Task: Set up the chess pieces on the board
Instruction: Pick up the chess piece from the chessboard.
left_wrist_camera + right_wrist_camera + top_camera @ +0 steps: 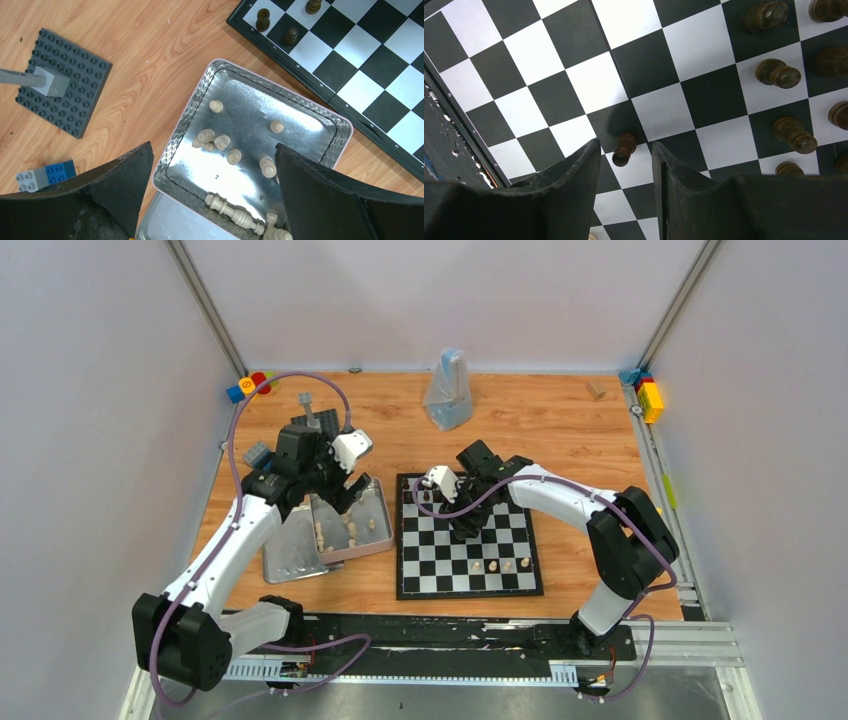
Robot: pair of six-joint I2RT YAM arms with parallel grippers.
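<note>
Near your edge of the desk, a bit right of the middle, lies the board (pixel 430 560), with a few cream pieces (pixel 492 566) in its near rows. Your right gripper (pixel 625 145) hangs low over the board with its fingers a little apart, and one dark piece (pixel 624 151) stands between the tips (neither finger presses on it). To the left, your left gripper (pixel 212 150) is spread wide above the tin (pixel 280 90), where loose pieces (pixel 234 156) lie. More dark pieces (pixel 291 35) stand by the board's far left corner
</note>
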